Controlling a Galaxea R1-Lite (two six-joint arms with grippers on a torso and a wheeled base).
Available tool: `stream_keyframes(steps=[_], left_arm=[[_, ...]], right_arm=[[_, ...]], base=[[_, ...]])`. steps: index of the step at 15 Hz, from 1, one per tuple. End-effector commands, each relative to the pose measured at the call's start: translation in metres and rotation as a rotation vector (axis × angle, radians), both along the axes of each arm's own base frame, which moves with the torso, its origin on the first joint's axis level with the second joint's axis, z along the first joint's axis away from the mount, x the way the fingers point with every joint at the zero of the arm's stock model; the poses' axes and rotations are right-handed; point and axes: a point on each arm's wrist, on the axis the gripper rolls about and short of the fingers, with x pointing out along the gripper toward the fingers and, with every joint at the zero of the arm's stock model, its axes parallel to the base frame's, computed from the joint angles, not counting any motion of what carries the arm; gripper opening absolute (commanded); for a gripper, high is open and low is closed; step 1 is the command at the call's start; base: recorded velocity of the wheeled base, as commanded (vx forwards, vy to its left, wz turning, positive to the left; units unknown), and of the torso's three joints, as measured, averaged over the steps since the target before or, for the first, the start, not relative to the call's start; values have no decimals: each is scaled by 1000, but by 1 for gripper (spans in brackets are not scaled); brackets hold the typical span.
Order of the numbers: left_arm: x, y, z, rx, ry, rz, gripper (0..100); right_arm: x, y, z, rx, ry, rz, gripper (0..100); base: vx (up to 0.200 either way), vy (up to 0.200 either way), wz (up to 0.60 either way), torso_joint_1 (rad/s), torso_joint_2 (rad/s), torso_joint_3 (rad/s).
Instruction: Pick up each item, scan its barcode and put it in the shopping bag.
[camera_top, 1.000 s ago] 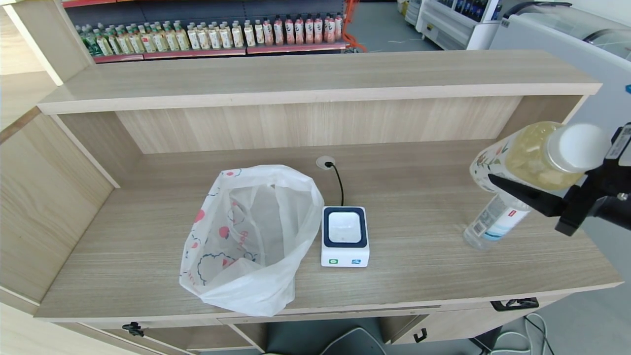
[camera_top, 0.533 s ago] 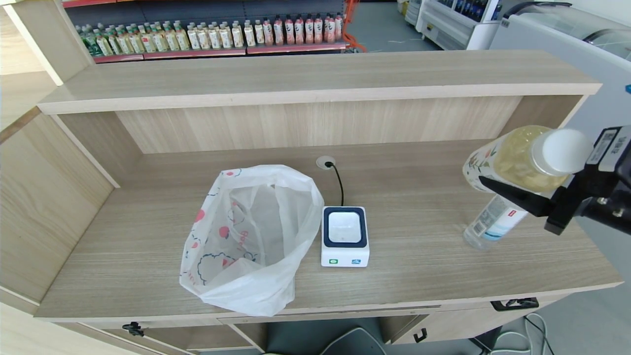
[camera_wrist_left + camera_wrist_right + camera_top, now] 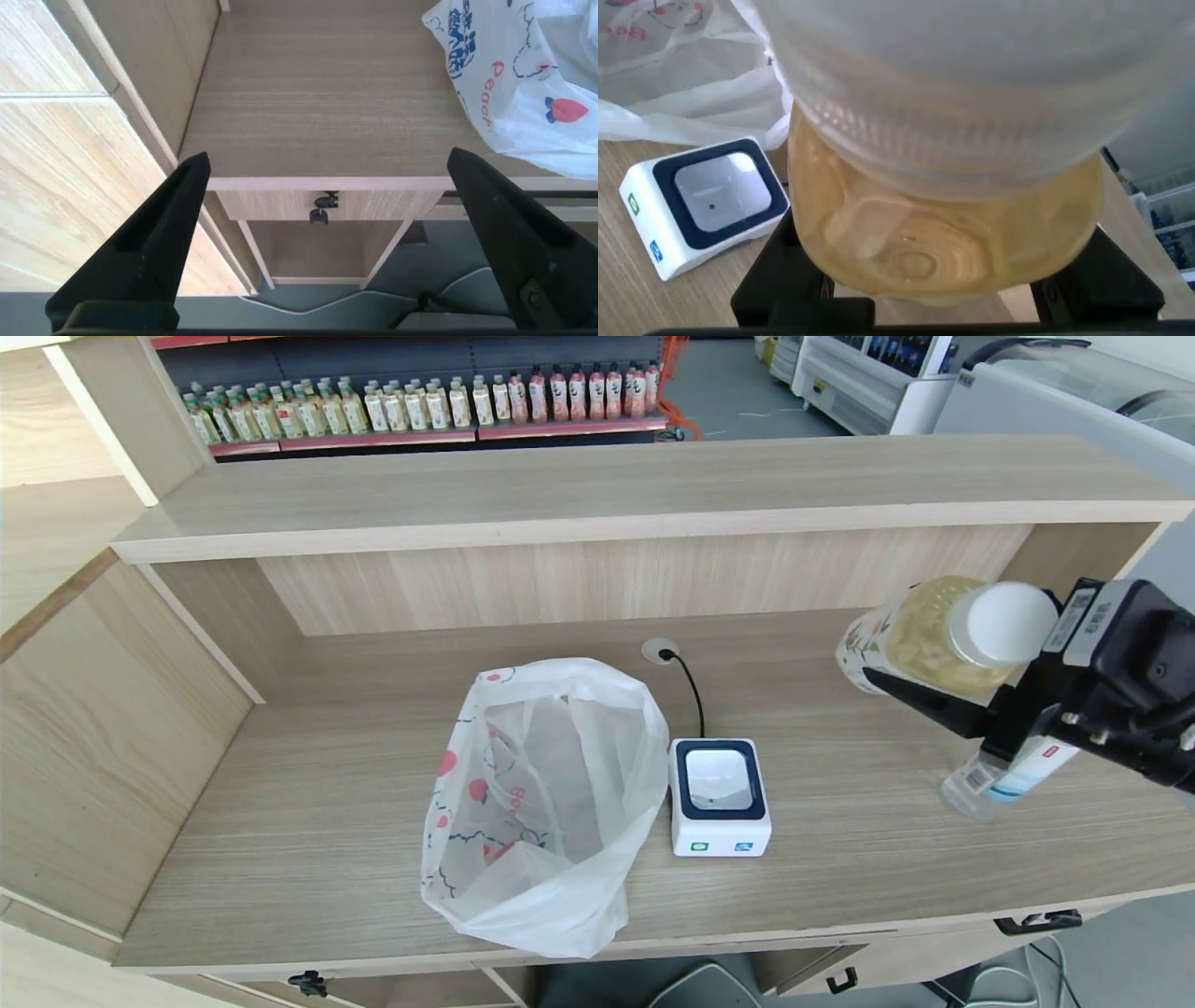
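Observation:
My right gripper (image 3: pixel 943 695) is shut on a yellow drink bottle (image 3: pixel 920 637) with a white cap (image 3: pixel 1010 623), held tilted above the right part of the counter. In the right wrist view the bottle (image 3: pixel 943 233) sits close up between the dark fingers, with the scanner (image 3: pixel 705 201) left of it. The white barcode scanner (image 3: pixel 719 795) sits at the counter's middle, beside the open white shopping bag (image 3: pixel 546 793). A clear water bottle (image 3: pixel 1004 779) lies on the counter under my right arm. My left gripper (image 3: pixel 336 233) hangs open over the counter's front edge, left of the bag (image 3: pixel 523 84).
A black cable (image 3: pixel 689 695) runs from the scanner to a hole in the counter. A raised wooden ledge (image 3: pixel 597 490) walls the back, and a side panel (image 3: pixel 103 709) closes the left. Shelves of bottles (image 3: pixel 420 401) stand beyond.
My right gripper has carried the yellow bottle leftward, toward the scanner. The head camera has shifted, so the whole scene sits further right in view.

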Motion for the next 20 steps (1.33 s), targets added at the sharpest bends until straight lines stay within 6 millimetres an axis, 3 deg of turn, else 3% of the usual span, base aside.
stream_keyframes(steps=[1, 11, 20], left_arm=[[0, 0, 0, 1, 0, 0, 100], [0, 0, 0, 1, 0, 0, 100], [0, 0, 0, 3, 1, 0, 100]], right_arm=[[14, 7, -13, -15, 35, 22, 0], [28, 12, -71, -54, 104, 77, 0], [50, 21, -95, -78, 84, 148, 0]], base=[[0, 0, 0, 0, 0, 0], [0, 0, 0, 0, 0, 0], [0, 0, 0, 0, 0, 0]])
